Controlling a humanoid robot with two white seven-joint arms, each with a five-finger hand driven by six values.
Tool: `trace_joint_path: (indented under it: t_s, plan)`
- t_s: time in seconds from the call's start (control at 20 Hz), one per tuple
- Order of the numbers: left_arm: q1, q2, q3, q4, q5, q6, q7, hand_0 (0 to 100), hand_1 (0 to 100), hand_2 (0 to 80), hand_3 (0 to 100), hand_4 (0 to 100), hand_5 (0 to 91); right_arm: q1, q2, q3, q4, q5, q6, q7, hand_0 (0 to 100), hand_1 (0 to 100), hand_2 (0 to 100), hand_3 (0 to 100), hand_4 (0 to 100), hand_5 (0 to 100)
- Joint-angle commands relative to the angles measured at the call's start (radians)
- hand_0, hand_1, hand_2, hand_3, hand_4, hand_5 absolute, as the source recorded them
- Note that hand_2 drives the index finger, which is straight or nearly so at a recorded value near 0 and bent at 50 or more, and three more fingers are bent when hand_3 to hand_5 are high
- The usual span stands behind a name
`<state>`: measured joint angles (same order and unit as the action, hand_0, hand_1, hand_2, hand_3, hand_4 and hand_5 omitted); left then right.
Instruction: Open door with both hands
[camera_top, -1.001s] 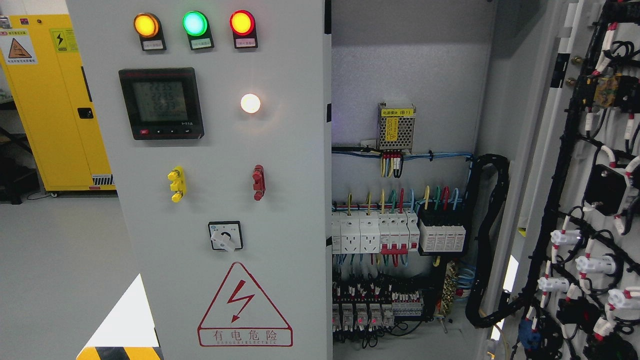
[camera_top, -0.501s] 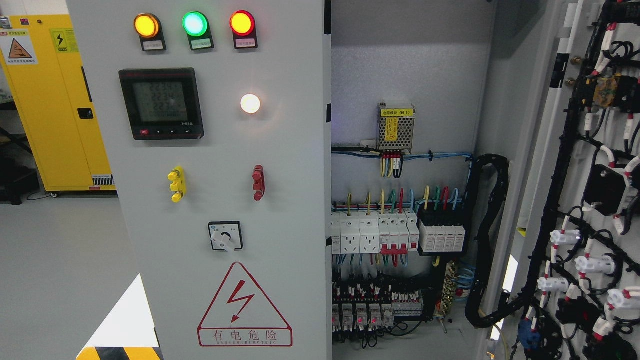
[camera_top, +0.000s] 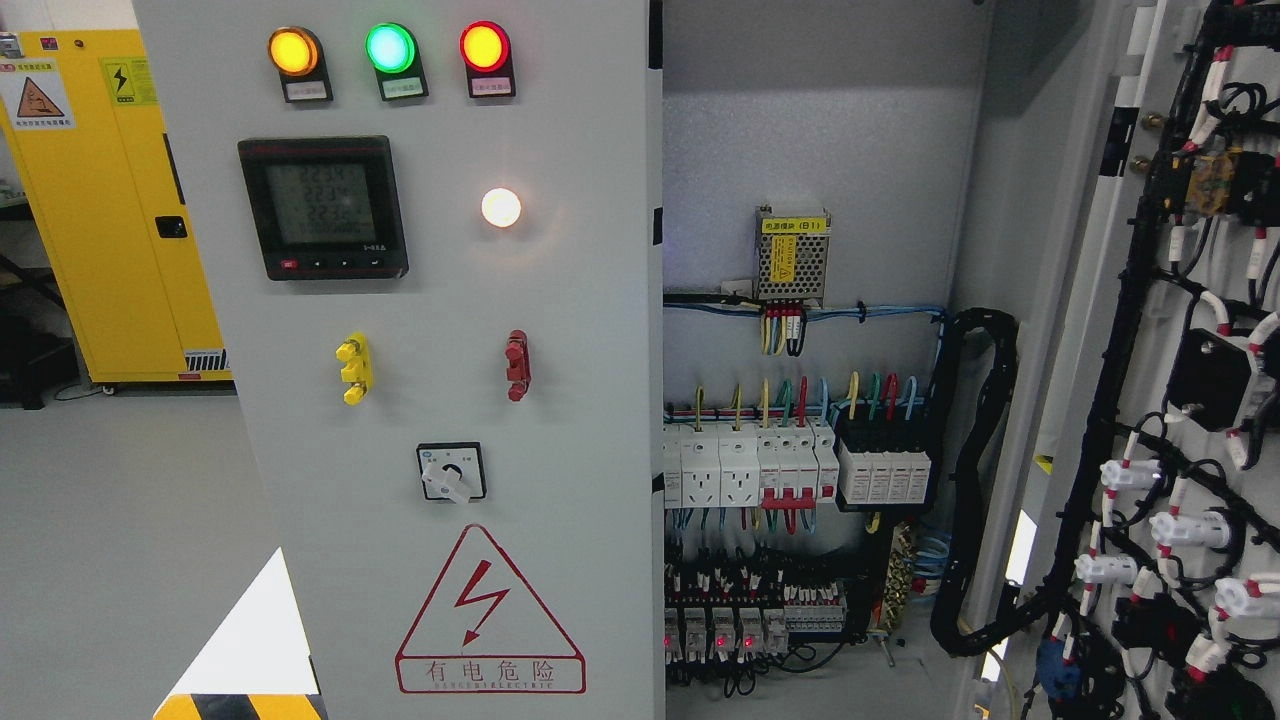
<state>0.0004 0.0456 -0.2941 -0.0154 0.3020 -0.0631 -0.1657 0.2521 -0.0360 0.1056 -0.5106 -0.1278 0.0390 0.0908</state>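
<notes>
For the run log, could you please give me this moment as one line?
left door: shut | right door: swung open | cabinet interior: exposed | lamps: lit | hands: not in view

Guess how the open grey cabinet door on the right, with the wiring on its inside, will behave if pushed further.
The open grey metal door probably swings stiffly as one panel. It likely feels heavy, given the black wiring harness and parts mounted on it. The black cable loop may resist.

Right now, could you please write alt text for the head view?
An electrical cabinet's right door stands open, showing breakers and wiring; the left door, shut, carries four lamps, a meter and a warning sign. No robot hand shows.
</notes>
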Motion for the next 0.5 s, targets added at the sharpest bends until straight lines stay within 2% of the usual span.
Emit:
trace_joint_path:
  t_s: [0.0,0.1,0.2,0.35,0.45]
  plan:
    - [-0.002,0.004,0.009,0.063,0.000,-0.001,0.000,0,0,0.0,0,0,0.0,0.221,-0.068,0.023,-0.832,-0.004,-0.013,0.001,20,12,0,0,0,0]
    - [-0.006,0.004,0.009,0.063,0.002,-0.003,0.000,0,0,0.0,0,0,0.0,0.283,-0.077,0.074,-1.039,-0.004,-0.013,0.000,20,12,0,0,0,0]
    - [-0.013,0.004,0.009,0.063,0.002,-0.020,0.000,0,0,0.0,0,0,0.0,0.338,-0.082,0.089,-1.246,-0.004,-0.013,0.000,20,12,0,0,0,0]
    - [-0.013,0.004,0.009,0.063,0.002,-0.046,0.000,0,0,0.0,0,0,0.0,0.355,-0.093,0.117,-1.471,-0.004,-0.014,0.001,20,12,0,0,0,0]
    - [-0.014,0.004,0.010,0.063,0.002,-0.046,0.000,0,0,0.0,0,0,0.0,0.354,-0.096,0.124,-1.548,-0.004,-0.021,0.001,20,12,0,0,0,0]
